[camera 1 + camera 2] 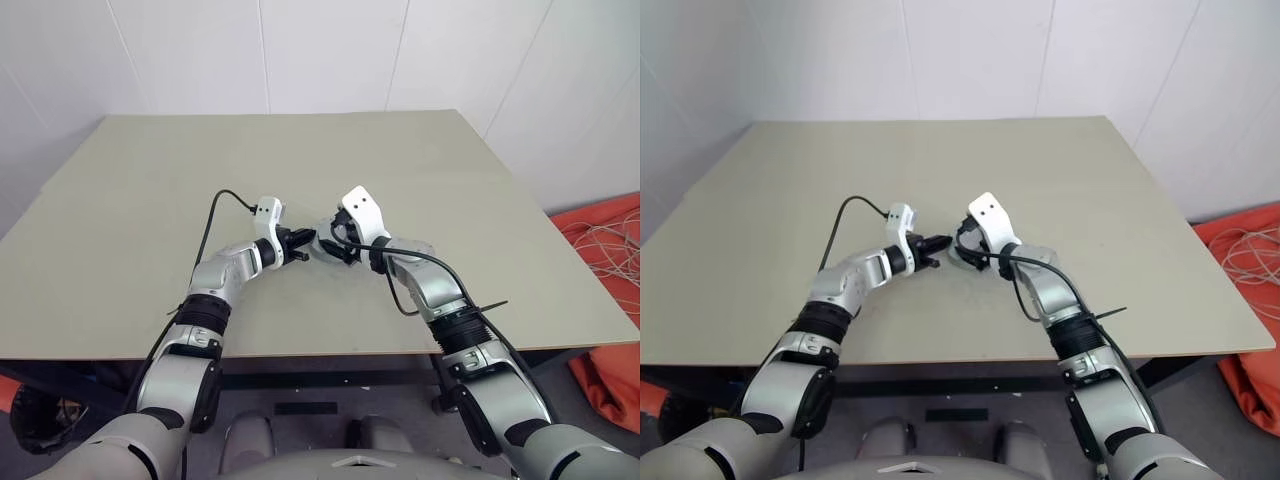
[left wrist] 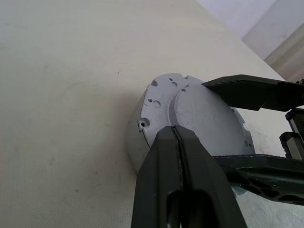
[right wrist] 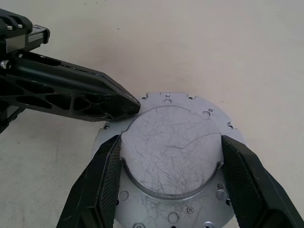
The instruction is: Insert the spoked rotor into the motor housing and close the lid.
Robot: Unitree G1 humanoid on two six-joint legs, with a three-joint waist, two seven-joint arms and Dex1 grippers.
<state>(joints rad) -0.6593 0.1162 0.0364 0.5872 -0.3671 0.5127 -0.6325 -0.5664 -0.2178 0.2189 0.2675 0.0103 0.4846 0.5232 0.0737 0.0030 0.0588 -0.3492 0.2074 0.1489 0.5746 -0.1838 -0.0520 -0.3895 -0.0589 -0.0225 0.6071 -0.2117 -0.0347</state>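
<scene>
On our left, the left gripper (image 1: 303, 247) has its jaws pressed together with nothing between them, and in the right wrist view its closed tip touches the edge of the lid's (image 3: 171, 154) raised round centre. The lid lies shut over the motor housing (image 2: 137, 147), so we see only the plain scratched silver-grey outside and the flange with its small holes. The spoked rotor cannot be seen; we judge it to be already inside, though the closed lid hides it. The whole assembly sits flat on the desk (image 1: 130, 200), near the middle, between our two arms.

On the right, the right gripper (image 3: 168, 183) has its jaws spread wide to either side of the lid's raised centre, the pads close against its curved edge and seemingly steadying it.

We judge this piece to be solid metal: stiff, fairly heavy for its size, and not fragile. The smooth surface looks slippery, and the thin flange gives little hold. We would grip it across the raised centre or around the housing's wall, and press down on the lid's flat top.
</scene>
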